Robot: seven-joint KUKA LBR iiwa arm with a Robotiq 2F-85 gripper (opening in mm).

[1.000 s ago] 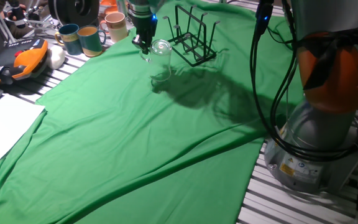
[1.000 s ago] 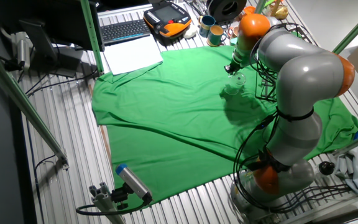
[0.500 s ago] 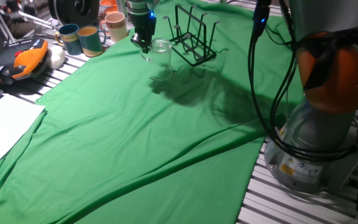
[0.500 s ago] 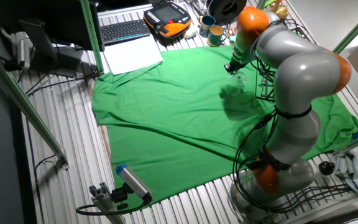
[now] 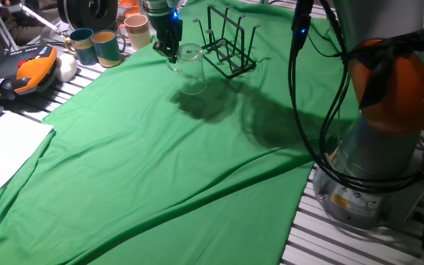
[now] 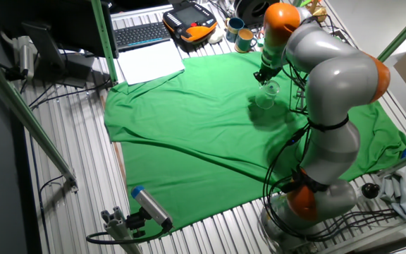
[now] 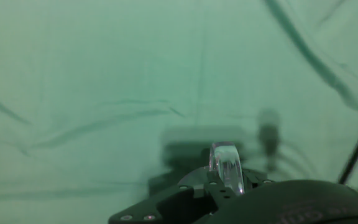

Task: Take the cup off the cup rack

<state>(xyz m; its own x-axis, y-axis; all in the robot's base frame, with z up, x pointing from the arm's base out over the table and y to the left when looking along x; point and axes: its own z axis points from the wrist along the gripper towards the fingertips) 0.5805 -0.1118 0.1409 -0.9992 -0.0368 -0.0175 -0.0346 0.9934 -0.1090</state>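
Note:
The cup is small, clear glass. It hangs in the air above the green cloth, left of the cup rack, and is off its prongs. My gripper is shut on the cup's handle, which shows as a clear loop between the fingers in the hand view. The black wire rack stands upright on the cloth at the far side. In the other fixed view the cup hangs under the gripper, with the rack to its right, partly hidden by the arm.
Two teal-and-tan mugs and a cream mug stand off the cloth at the far left. An orange-and-black pendant and white paper lie to the left. The robot's base stands at the right.
The gripper with the cup has stayed in about the same place. The rack has not moved.

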